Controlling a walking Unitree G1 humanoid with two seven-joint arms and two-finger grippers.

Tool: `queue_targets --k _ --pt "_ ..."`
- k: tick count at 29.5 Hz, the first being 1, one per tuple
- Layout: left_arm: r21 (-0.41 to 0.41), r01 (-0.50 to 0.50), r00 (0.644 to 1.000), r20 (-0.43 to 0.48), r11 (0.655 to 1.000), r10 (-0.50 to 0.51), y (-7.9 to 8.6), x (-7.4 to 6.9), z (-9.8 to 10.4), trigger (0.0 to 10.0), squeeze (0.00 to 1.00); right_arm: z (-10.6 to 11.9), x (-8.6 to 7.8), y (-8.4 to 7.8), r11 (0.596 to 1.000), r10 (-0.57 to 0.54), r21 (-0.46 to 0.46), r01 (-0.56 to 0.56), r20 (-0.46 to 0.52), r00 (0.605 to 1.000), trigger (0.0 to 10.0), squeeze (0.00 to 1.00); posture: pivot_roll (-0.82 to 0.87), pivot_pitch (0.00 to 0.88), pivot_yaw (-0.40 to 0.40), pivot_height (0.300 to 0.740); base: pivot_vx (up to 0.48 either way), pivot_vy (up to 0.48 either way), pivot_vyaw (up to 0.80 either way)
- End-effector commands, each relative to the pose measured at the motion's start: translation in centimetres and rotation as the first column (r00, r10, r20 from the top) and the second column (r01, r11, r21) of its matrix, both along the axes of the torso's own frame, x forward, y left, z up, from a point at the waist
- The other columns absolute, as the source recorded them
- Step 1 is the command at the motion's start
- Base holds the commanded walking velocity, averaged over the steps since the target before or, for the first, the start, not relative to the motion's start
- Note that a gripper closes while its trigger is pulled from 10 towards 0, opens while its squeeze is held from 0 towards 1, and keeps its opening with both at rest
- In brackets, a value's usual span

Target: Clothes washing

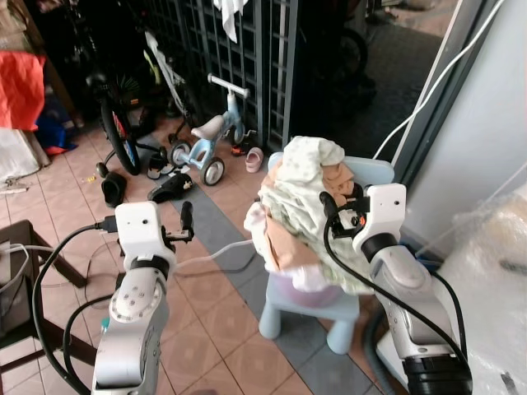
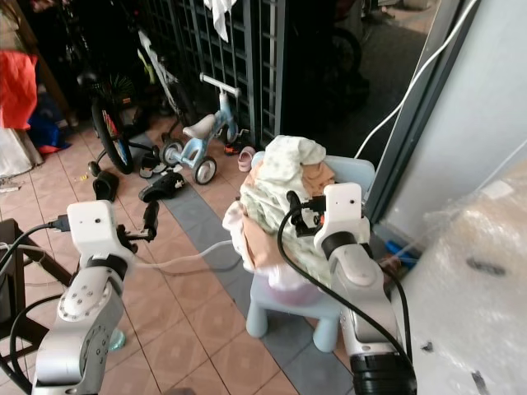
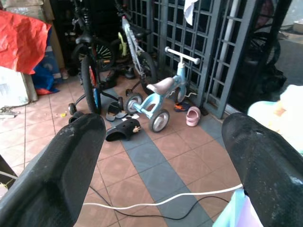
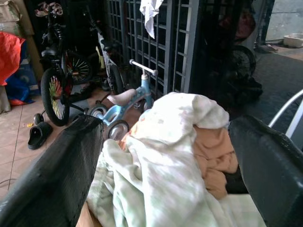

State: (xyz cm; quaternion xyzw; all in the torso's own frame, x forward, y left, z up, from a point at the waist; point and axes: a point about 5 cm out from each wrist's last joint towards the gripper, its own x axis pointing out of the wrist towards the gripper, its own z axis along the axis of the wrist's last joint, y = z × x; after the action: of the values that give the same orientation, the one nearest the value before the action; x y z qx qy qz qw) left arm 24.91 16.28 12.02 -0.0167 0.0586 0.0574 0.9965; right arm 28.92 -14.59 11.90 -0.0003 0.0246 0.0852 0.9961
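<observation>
Tiled porch floor (image 1: pixel 214 321) underfoot, laundry pile (image 1: pixel 300 218) heaped on a blue stool (image 1: pixel 309 309): right gripper (image 1: pixel 339 207) spread wide against it to grab, left gripper (image 1: pixel 186 219) released, waiting.

A home's tiled porch. Beside the metal gate (image 1: pixel 247 49) stand a bicycle (image 1: pixel 123 115), child's balance bike (image 1: pixel 210 136) and scattered sandals (image 1: pixel 169 188).

- one pile of clothes (image 1: pixel 300 210)
- one blue chair (image 1: pixel 309 304)
- one small balance bike (image 1: pixel 206 140)
- two big bicycles (image 3: pixel 90 66), far left
- two grippers: left (image 1: pixel 183 222), right (image 1: pixel 333 210)
</observation>
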Motion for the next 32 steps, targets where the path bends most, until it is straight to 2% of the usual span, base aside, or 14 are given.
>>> queue_targets --k 1,5,10,16,19,21,23,28,31,32 --pt "0.007 -0.013 1.0 -0.019 1.0 0.013 0.5 0.0 -0.1 10.0 0.0 -0.4 0.2 0.4 1.0 -0.004 -0.002 0.004 -0.036 0.999 10.0 0.0 0.01 0.0 0.007 0.74 0.0 0.0 0.0" --pt "0.001 -0.006 1.0 -0.029 1.0 0.006 0.2 0.0 -0.3 10.0 0.0 -0.6 0.2 0.2 1.0 -0.021 -0.018 0.02 -0.044 0.999 10.0 0.0 0.01 0.0 0.007 0.74 0.0 0.0 -0.75" --pt "-0.004 -0.002 0.999 -0.034 1.0 0.002 0.0 0.0 -0.3 10.0 0.0 -0.8 0.5 -0.1 0.999 -0.038 -0.031 0.036 -0.06 0.998 10.0 0.0 0.02 0.0 0.002 0.74 0.0 0.0 0.0" --pt "0.001 -0.007 0.999 -0.052 1.0 0.007 0.3 -0.5 -0.2 10.0 0.0 -3.4 0.4 0.4 0.998 0.004 -0.066 -0.02 -0.237 0.972 10.0 0.0 0.05 0.0 -0.012 0.74 0.0 0.0 0.0" --pt "0.008 -0.008 0.998 -0.067 1.0 0.008 0.4 -0.9 -0.3 10.0 0.0 -4.1 0.1 0.6 0.999 0.017 -0.04 -0.03 -0.278 0.96 10.0 0.0 0.07 0.0 -0.014 0.74 0.0 0.0 0.0" --pt "0.015 0.007 0.996 -0.092 1.0 -0.005 0.3 -1.4 -0.5 10.0 0.0 -5.2 -0.2 1.3 0.998 0.046 -0.028 -0.06 -0.353 0.935 10.0 0.0 0.07 0.006 -0.015 0.74 0.0 0.0 0.0" --pt "0.01 0.014 0.995 -0.095 1.0 -0.013 0.3 -1.7 -0.5 10.0 0.0 -5.5 -0.2 1.3 0.997 0.042 -0.04 -0.062 -0.38 0.924 10.0 0.0 0.08 0.013 -0.017 0.74 0.0 0.0 0.0" --pt "0.014 0.023 0.994 -0.104 1.0 -0.021 0.3 -2.5 -0.3 10.0 0.0 -6.0 0.4 1.1 0.999 -0.024 -0.037 0.009 -0.427 0.904 10.0 0.0 0.1 0.032 -0.023 0.74 0.0 0.0 0.0" --pt "0.015 0.026 0.993 -0.113 1.0 -0.025 0.3 -2.9 -0.3 10.0 0.0 -6.1 0.6 0.8 0.997 -0.063 -0.067 0.038 -0.434 0.899 10.0 0.0 0.11 0.049 -0.03 0.74 0.0 0.0 0.0" --pt "0.014 0.029 0.992 -0.124 0.999 -0.027 0.2 -3.2 -0.3 10.0 0.0 -5.9 1.1 0.4 0.993 -0.109 -0.085 0.08 -0.415 0.903 9.9 0.0 0.11 0.06 -0.033 0.74 0.0 0.0 0.0"
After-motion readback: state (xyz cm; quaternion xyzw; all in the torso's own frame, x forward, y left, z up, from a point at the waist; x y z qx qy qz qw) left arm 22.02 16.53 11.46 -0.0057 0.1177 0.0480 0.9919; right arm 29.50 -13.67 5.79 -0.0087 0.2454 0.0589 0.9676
